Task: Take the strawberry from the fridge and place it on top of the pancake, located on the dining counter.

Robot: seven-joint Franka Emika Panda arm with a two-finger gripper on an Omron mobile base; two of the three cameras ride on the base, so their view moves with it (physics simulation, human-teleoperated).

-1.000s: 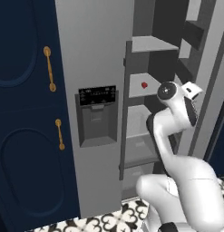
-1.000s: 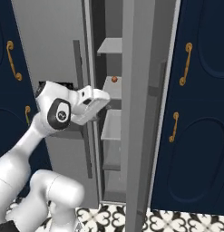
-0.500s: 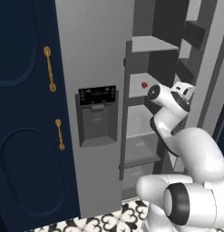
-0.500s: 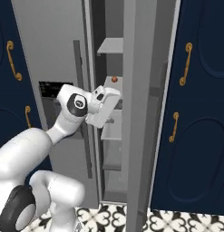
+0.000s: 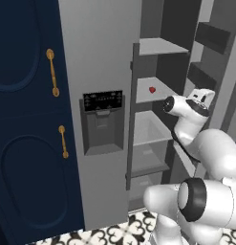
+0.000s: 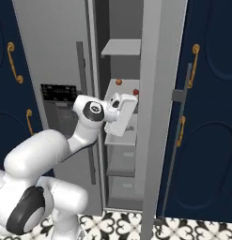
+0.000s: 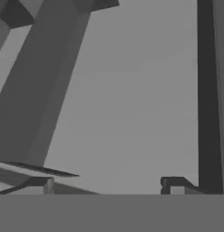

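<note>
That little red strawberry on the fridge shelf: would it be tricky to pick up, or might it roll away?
The strawberry looks tiny beside the gripper, so it is probably very light and easy to nudge aside. Its rounded shape, lying loose on a flat shelf, suggests it could roll if bumped. Being a soft fruit, it would likely bruise under a hard squeeze.
</note>
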